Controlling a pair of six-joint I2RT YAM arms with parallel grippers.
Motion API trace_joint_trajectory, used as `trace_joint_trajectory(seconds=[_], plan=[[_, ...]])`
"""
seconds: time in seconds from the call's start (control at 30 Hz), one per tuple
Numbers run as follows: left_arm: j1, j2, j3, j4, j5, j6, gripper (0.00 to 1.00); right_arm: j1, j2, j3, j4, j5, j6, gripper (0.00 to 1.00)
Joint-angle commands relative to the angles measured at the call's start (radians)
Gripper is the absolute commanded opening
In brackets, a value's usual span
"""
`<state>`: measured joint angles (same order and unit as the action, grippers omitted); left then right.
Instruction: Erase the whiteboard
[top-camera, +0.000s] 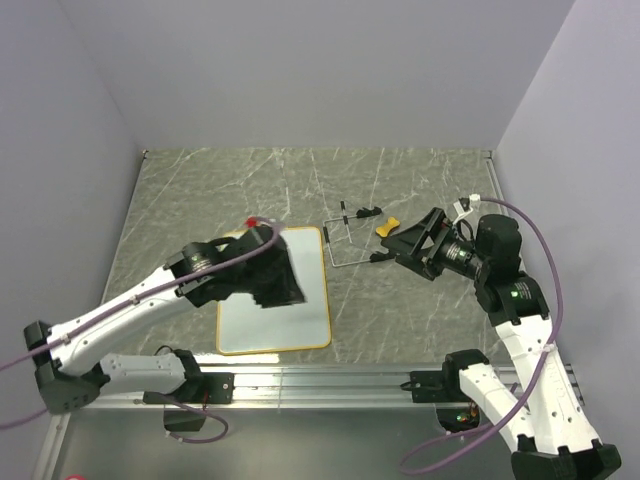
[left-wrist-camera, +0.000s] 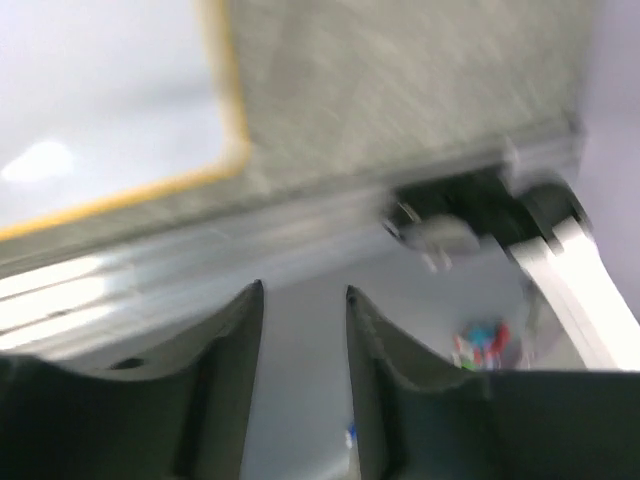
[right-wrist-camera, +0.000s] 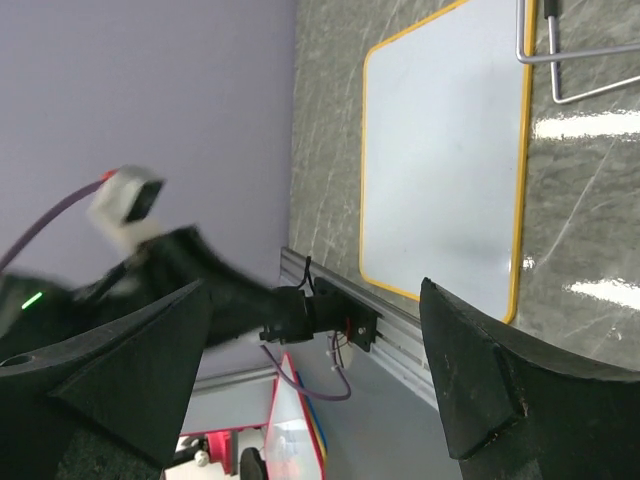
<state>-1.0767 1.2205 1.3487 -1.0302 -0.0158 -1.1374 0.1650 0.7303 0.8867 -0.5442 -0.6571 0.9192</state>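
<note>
1. Table (top-camera: 200, 190): grey-green marbled surface with a metal rail (top-camera: 330, 378) along its near edge.
2. Left arm (top-camera: 130, 310): reaches from the near left corner over the upper half of the board. Its outline is blurred in the top view.
3. Right arm (top-camera: 520, 310): reaches from the near right corner towards the table's middle.
4. Whiteboard (top-camera: 262, 332): lies flat on the table, left of centre, with its near edge just beside the rail. The visible face is plain white inside a yellow-orange rim.
5. Left gripper (left-wrist-camera: 305, 295): jaws parted with a clear gap, grasping nothing. It is over the board; the wrist view looks towards the board's near corner and the rail.
6. Right gripper (right-wrist-camera: 315, 288): jaws spread wide, released, nothing between them. It is well apart from the board.
7. Wire stand (top-camera: 345, 242): thin metal frame at the board's far right corner. Whether it touches the rim cannot be told.
8. Eraser (top-camera: 388, 227): small, yellow, bone-shaped, on the table right of the stand and just beside the right gripper.
</note>
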Motion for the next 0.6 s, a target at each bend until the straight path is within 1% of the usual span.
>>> trace_joint_trajectory(seconds=[0.0,0.03,0.1,0.13,0.2,0.23,0.27,0.3,0.33,0.37,0.4,0.43,0.47,0.5,0.57], plan=[[0.179,-0.039,-0.265,-0.010,-0.127,-0.033,0.36,0.013,0.014,0.021,0.052,-0.027,0.004,0.91],[0.299,-0.044,-0.296,0.034,-0.130,0.029,0.33,0.014,0.018,0.030,0.047,-0.026,0.003,0.91],[0.407,-0.021,-0.329,0.129,-0.159,0.097,0.24,0.018,0.030,0.058,0.036,-0.022,-0.011,0.91],[0.497,0.025,-0.323,0.166,-0.191,0.169,0.20,0.022,0.032,0.064,0.029,-0.021,-0.013,0.91],[0.590,0.095,-0.261,0.257,-0.178,0.234,0.15,0.027,0.040,0.075,0.014,-0.021,-0.022,0.91],[0.657,0.173,-0.229,0.283,-0.161,0.289,0.12,0.030,0.040,0.077,0.004,-0.021,-0.026,0.91],[0.684,0.213,-0.151,0.307,-0.156,0.310,0.11,0.030,0.040,0.078,-0.006,-0.018,-0.040,0.91],[0.705,0.255,-0.105,0.338,-0.156,0.333,0.11,0.028,0.040,0.083,-0.017,-0.007,-0.049,0.91],[0.739,0.346,-0.055,0.343,-0.162,0.373,0.11,0.027,0.040,0.084,-0.039,-0.001,-0.055,0.91],[0.751,0.394,0.052,0.341,-0.171,0.392,0.11,0.027,0.040,0.084,-0.046,0.001,-0.063,0.91],[0.773,0.493,0.106,0.331,-0.174,0.409,0.09,0.027,0.040,0.087,-0.057,0.002,-0.063,0.91],[0.779,0.542,0.157,0.326,-0.174,0.435,0.07,0.025,0.040,0.087,-0.062,0.005,-0.063,0.91],[0.784,0.589,0.247,0.322,-0.170,0.445,0.06,0.022,0.041,0.098,-0.069,0.008,-0.068,0.91],[0.791,0.676,0.288,0.312,-0.171,0.455,0.04,0.021,0.043,0.106,-0.083,0.019,-0.074,0.91],[0.796,0.755,0.383,0.303,-0.170,0.469,0.02,0.018,0.052,0.121,-0.097,0.024,-0.083,0.91]])
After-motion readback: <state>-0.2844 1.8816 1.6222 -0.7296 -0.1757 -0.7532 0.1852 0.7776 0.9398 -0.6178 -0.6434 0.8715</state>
